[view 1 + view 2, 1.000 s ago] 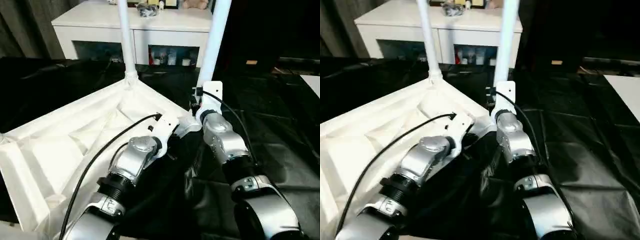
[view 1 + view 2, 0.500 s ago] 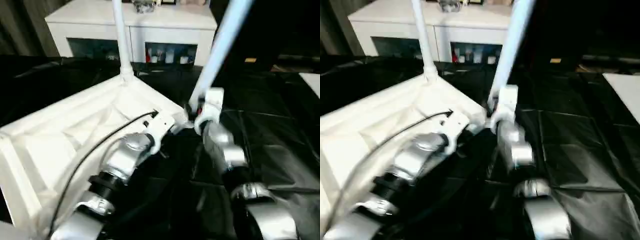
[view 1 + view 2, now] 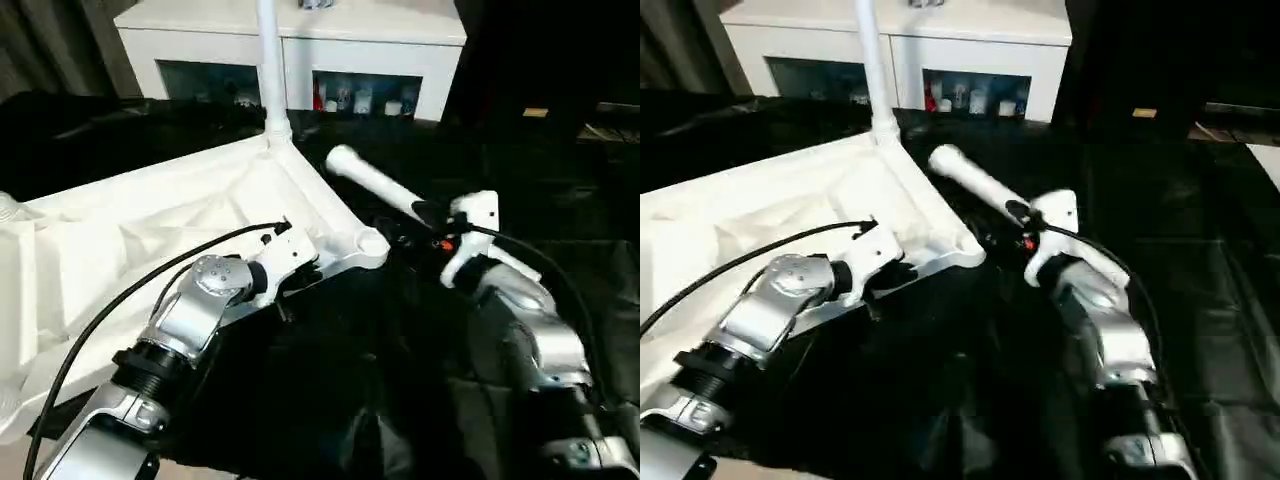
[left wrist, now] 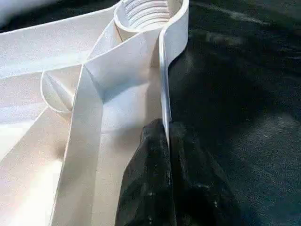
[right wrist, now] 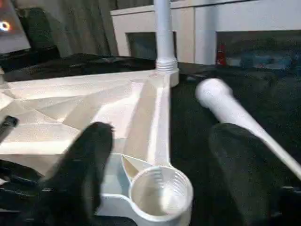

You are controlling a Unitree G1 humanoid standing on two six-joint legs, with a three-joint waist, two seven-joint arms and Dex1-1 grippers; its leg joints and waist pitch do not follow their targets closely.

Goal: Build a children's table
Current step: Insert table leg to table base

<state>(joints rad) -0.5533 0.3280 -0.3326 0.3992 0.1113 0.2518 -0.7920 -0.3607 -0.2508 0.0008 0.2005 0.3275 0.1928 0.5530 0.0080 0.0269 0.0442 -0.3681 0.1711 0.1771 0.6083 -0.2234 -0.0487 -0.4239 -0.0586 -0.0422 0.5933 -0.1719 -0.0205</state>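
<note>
Risk: loose leg lies flat on the black sheet beside the empty corner socket; it's round & tapered, so it could roll away. Right gripper is spread wide, holding nothing (fingers straddle the socket). Left gripper is pinched tight on the tabletop rim; a slip there would shift the top. One leg already stands in the far corner. White cabinet behind, dark room.
</note>
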